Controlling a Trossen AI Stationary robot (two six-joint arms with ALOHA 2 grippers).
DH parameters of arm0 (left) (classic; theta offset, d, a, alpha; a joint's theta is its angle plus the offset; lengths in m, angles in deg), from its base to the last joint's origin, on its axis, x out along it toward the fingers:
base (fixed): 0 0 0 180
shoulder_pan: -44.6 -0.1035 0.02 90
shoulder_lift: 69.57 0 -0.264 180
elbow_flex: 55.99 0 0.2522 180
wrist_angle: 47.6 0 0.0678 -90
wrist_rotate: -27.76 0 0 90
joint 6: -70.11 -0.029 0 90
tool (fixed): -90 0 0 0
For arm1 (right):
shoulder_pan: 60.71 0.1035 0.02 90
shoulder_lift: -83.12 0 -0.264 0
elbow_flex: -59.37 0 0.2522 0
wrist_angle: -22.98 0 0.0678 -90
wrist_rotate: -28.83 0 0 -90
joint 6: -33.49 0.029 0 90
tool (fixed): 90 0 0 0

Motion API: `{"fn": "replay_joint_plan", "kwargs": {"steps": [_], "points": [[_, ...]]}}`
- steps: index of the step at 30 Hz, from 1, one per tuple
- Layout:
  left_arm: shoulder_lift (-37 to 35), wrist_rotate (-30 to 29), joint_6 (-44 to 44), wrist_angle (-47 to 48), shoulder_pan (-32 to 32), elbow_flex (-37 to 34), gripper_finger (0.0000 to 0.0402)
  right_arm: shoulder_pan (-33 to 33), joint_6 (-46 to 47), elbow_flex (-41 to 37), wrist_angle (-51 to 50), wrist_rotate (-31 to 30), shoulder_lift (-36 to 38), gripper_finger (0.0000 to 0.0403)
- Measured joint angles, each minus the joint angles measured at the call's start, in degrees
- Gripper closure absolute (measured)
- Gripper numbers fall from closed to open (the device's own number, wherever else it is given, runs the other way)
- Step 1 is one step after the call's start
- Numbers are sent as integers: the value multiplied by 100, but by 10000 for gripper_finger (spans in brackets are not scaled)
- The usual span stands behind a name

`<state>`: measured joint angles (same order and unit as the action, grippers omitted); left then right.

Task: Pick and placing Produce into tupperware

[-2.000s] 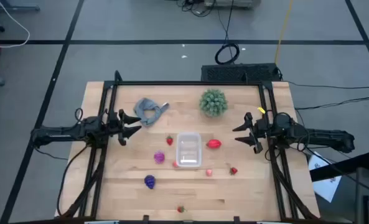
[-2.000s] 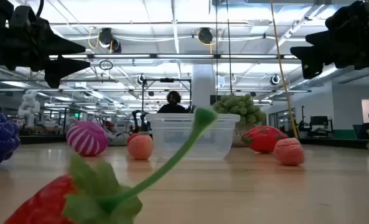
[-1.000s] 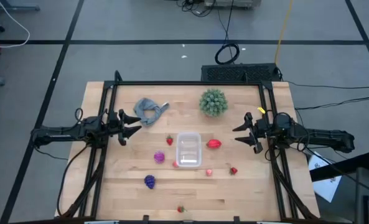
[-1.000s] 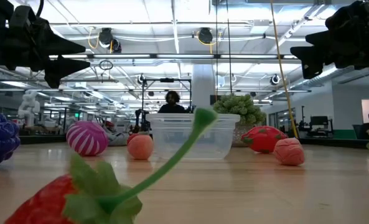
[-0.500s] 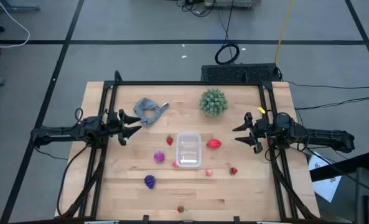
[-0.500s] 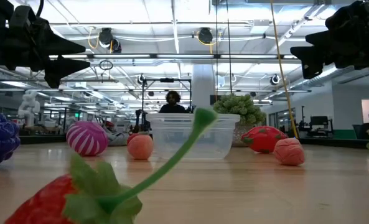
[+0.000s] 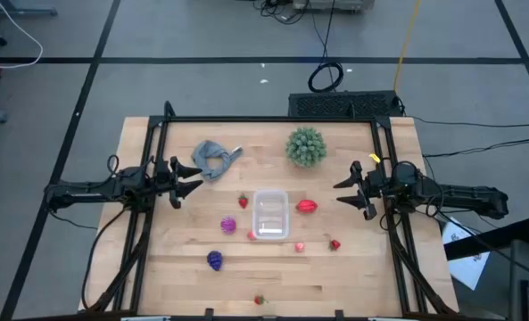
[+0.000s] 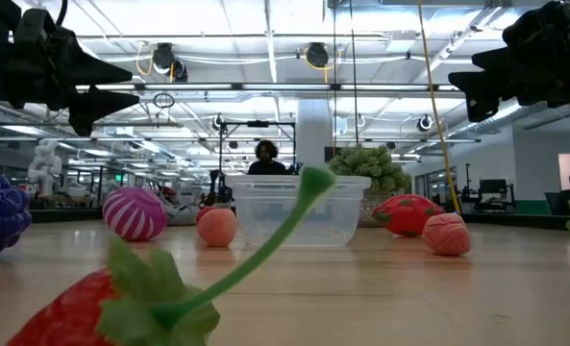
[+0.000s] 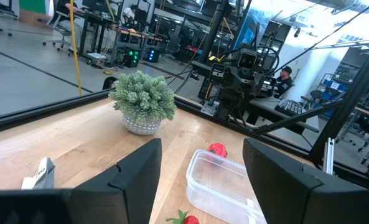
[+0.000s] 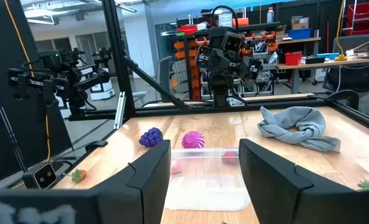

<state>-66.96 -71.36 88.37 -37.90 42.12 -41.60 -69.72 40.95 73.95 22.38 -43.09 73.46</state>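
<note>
The clear tupperware (image 7: 270, 215) stands empty at mid-table, also in the low view (image 8: 297, 210). Produce lies on the wood around it: a red strawberry (image 7: 243, 201), a red piece (image 7: 307, 206), a magenta one (image 7: 228, 226), a dark purple one (image 7: 214, 259), and small red ones (image 7: 334, 243) (image 7: 259, 300). My left gripper (image 7: 189, 185) hangs open above the table's left side, pointing toward the container. My right gripper (image 7: 337, 193) hangs open at the right side, facing it. Neither touches anything.
A spiky green plant (image 7: 306, 146) stands at the far middle and a grey cloth (image 7: 216, 158) lies far left. Black frame rails (image 7: 157, 143) run along the table's left, right and far edges. People show in the room behind (image 8: 266, 159).
</note>
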Motion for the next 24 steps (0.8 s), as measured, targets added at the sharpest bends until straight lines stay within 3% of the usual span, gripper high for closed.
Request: {"fn": "replay_joint_plan", "kwargs": {"steps": [16, 24], "points": [[0, 1, 0, 0, -1, 0, 169, 1, 4, 1, 336, -1, 1, 220], [0, 0, 0, 1, -2, 1, 169, 47, 2158, 2, 1776, 34, -1, 220]]}}
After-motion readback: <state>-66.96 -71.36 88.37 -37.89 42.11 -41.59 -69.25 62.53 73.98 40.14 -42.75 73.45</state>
